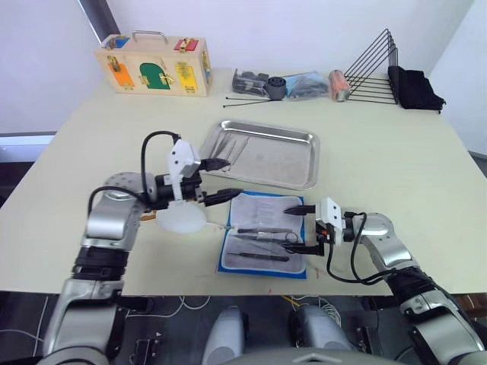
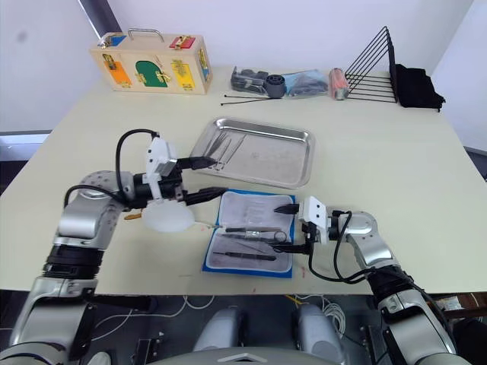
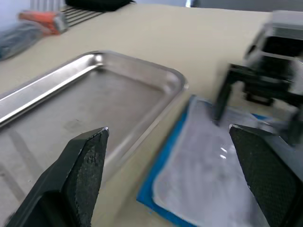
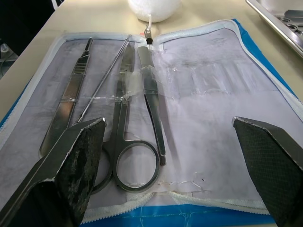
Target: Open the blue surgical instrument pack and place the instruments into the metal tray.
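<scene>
The blue surgical instrument pack [image 1: 262,244] is laid open and flat near the front edge of the bench [image 1: 396,163], just in front of the metal tray [image 1: 262,153], so that a short carry is needed from one to the other. Its pale lining is turned up, and four of the instruments [image 4: 125,101] are still held under the clear sleeves: a scalpel handle, a thin probe, scissors with ring handles and forceps. A few thin tools [image 1: 228,147] are seen already lying in the far left corner of the tray, so the task is judged to be partly done.

The right tool [image 1: 304,228] is held low at the pack's right edge with its fingers spread wide and nothing between them, seemingly placed for the next pick. The left tool [image 1: 228,179] is held over the gap between pack and tray, also spread wide and empty. A white egg-shaped plush toy [image 1: 183,218] lies beside the pack's left edge.

Along the back of the pale bench a wooden latch box [image 1: 154,65], black cable ties [image 1: 247,101], a black wire rack [image 1: 374,67] and a dark cloth [image 1: 415,89] are set before a white wall.
</scene>
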You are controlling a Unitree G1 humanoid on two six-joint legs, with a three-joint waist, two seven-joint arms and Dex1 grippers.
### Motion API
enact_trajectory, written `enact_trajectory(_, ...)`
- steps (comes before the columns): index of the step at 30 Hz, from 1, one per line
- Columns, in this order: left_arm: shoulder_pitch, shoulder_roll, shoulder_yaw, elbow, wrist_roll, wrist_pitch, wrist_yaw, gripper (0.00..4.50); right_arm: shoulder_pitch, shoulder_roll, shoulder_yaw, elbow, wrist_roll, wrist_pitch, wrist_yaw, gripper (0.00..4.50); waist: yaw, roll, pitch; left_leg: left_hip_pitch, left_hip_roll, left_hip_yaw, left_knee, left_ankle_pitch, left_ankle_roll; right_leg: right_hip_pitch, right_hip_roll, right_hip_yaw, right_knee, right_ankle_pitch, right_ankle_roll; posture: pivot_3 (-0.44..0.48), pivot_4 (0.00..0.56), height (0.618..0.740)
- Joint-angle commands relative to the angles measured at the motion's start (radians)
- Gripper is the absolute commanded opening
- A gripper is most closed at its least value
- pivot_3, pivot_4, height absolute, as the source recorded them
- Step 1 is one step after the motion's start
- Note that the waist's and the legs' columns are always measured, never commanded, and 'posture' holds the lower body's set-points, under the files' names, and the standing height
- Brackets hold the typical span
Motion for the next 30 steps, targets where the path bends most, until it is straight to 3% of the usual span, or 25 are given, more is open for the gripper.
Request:
enact_trajectory(1, 0.010, 0.121, 0.049, -0.004, -0.057, -0.069, -0.224, 4.31, 0.063, -0.011, 0.041, 0.083, -0.062, 0.042, -0.010, 4.50, 0.000, 0.001, 0.001, 0.000, 0.000, 0.000, 0.000, 0.000, 0.000, 0.000, 0.000, 0.000, 0.000, 0.000, 0.000, 0.000, 0.150, 0.740)
enact_trajectory(5, 0.010, 0.265, -0.002, 0.058, -0.124, -0.165, -0.333, 4.31, 0.064, -0.007, 0.041, 0.086, -0.061, 0.040, -0.011, 4.50, 0.000, 0.001, 0.001, 0.000, 0.000, 0.000, -0.001, 0.000, 0.000, 0.000, 0.001, 0.000, -0.001, -0.001, -0.001, 0.000, 0.150, 0.740)
enact_trajectory(9, 0.024, 0.468, -0.165, 0.071, -0.244, -0.299, -0.335, 4.31, 0.062, -0.006, 0.042, 0.090, -0.060, 0.039, -0.007, 4.50, 0.000, 0.000, 0.002, 0.000, 0.001, 0.000, -0.003, 0.000, 0.000, 0.000, 0.000, 0.000, -0.002, -0.001, -0.001, 0.000, 0.150, 0.740)
enact_trajectory(15, -0.035, 0.552, -0.305, 0.098, -0.353, -0.398, -0.335, 4.31, 0.051, -0.010, 0.038, 0.103, -0.062, 0.035, -0.002, 4.50, 0.002, 0.000, 0.002, 0.000, 0.001, 0.001, -0.004, 0.000, 0.000, 0.000, 0.001, 0.000, -0.003, -0.001, -0.001, 0.000, 0.150, 0.740)
enact_trajectory(21, -0.094, 0.480, -0.360, 0.131, -0.328, -0.438, -0.335, 4.31, 0.045, -0.009, 0.035, 0.106, -0.062, 0.035, -0.005, 4.50, 0.003, 0.000, 0.002, 0.000, 0.001, 0.003, -0.004, 0.000, 0.000, -0.001, 0.002, 0.001, -0.004, -0.001, -0.001, 0.000, 0.150, 0.740)
enact_trajectory(27, -0.178, 0.254, -0.325, 0.235, -0.152, -0.447, -0.316, 4.31, 0.049, -0.012, 0.034, 0.103, -0.063, 0.034, -0.007, 4.50, 0.006, -0.001, 0.002, 0.000, 0.000, 0.006, -0.004, 0.000, 0.000, -0.001, 0.004, 0.000, -0.005, -0.001, -0.001, 0.000, 0.150, 0.740)
enact_trajectory(30, -0.195, 0.174, -0.321, 0.267, -0.092, -0.450, -0.319, 3.58, 0.048, -0.011, 0.031, 0.102, -0.063, 0.035, -0.011, 4.50, 0.006, -0.001, 0.002, 0.000, 0.000, 0.005, -0.004, 0.000, 0.000, 0.000, 0.004, 0.000, -0.005, -0.001, -0.001, 0.000, 0.150, 0.740)
